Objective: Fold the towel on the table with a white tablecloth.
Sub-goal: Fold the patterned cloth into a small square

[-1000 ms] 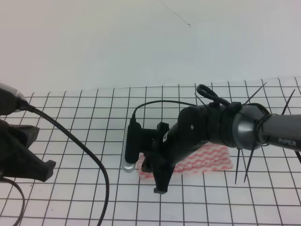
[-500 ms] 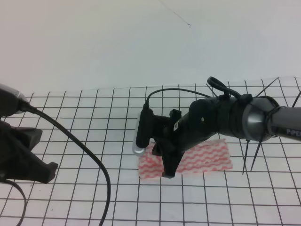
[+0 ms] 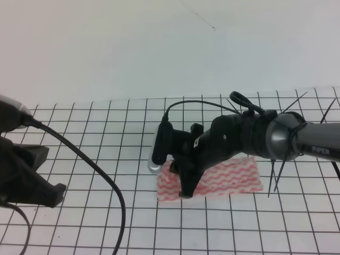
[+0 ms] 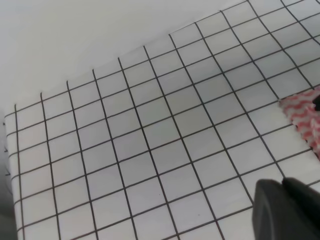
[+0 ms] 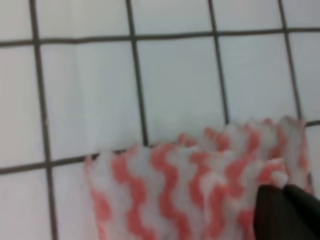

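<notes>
1. Towel [image 3: 226, 180] lying flat at centre right of the high view, a wide low strip on the table [image 3: 95, 127], so judged already folded at least once; long edges running left to right
2. Right gripper [image 3: 185, 192] low over the strip's left end, tip at or just above the near long edge, well right of the near-left corner; contact not clear; jaw state impossible to tell, since the fingers overlap into one dark shape; in the right wrist view only a dark finger [image 5: 287, 212] at lower right, over the striped cloth [image 5: 200, 185]
3. Compared with a second ago: gripper shifted right and up the frame, from off the strip's left edge to over it; more of the left end now uncovered; since half a second ago only a slight further shift; cloth outline much the same
4. Reads as lining up on the left end for a next fold, left over right; nothing lifted yet
5. Left gripper [image 3: 32, 183] parked at the left edge, well apart from the cloth; jaw state not shown; its own view catching just a red corner [image 4: 302, 117] at right
</notes>
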Controlling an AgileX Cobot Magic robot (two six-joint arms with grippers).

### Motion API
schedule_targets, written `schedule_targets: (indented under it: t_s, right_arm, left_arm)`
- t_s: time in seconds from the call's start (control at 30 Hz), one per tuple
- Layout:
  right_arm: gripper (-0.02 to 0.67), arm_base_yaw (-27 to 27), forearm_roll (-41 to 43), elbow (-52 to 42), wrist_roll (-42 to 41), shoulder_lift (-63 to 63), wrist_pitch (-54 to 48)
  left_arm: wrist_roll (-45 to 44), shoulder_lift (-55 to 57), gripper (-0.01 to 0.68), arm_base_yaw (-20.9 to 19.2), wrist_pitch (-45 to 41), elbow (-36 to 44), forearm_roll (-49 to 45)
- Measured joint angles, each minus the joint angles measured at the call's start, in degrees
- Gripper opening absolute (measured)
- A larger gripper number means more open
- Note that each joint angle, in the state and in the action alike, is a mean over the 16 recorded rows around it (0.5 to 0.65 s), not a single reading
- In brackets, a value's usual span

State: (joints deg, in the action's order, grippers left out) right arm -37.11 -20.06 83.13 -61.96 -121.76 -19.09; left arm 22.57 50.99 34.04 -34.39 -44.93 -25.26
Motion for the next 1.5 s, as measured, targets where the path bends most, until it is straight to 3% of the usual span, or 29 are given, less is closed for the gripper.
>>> schedule_targets:
  t_s: [0.57,1.17,1.3,1.5]
  right_arm:
    - [0.023,0.0,-1.7,4.4,-0.3,-1.6,-0.4]
    - [0.324,2.4,-1.8,7.4,3.2,0.5,-2.3]
    - [0.306,4.0,-0.8,8.7,3.9,2.1,-7.6]
    - [0.193,6.9,1.0,9.4,6.2,4.4,-17.4]
  left_arm:
    - [-0.1,0.0,-0.001,0.0,0.0,0.0,0.0]
    - [-0.2,0.0,-0.001,0.0,0.1,0.0,0.2]
    - [-0.2,0.1,-0.001,0.0,0.4,0.0,0.3]
    - [-0.6,0.9,-0.001,0.0,1.2,0.0,1.3]
